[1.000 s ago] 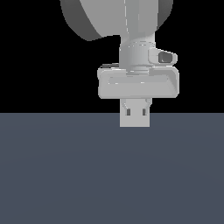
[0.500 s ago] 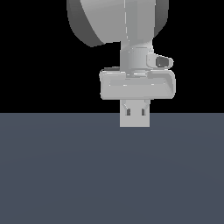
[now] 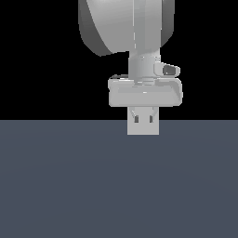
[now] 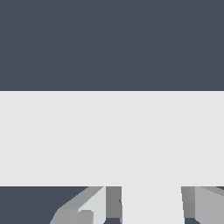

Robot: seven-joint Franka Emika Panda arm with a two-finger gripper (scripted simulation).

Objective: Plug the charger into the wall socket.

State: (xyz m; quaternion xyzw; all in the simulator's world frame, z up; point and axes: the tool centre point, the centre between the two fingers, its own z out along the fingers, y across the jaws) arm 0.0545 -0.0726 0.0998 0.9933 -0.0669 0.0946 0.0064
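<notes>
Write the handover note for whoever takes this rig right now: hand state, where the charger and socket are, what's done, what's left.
Hand: low, just above the dark floor. The exterior view sees it from behind, but the wrist view shows the fingers partly open.
Charger: the pale block between the fingers in the wrist view looks like it, apparently held; prongs not visible.
Wall socket: fills the wrist view as a wide pale plate straight ahead of the hand, very close. Its holes cannot be made out.
Done: charger apparently picked up and brought to the socket.
Left: confirm prong alignment, push in. Contact or insertion cannot be confirmed from these views.
</notes>
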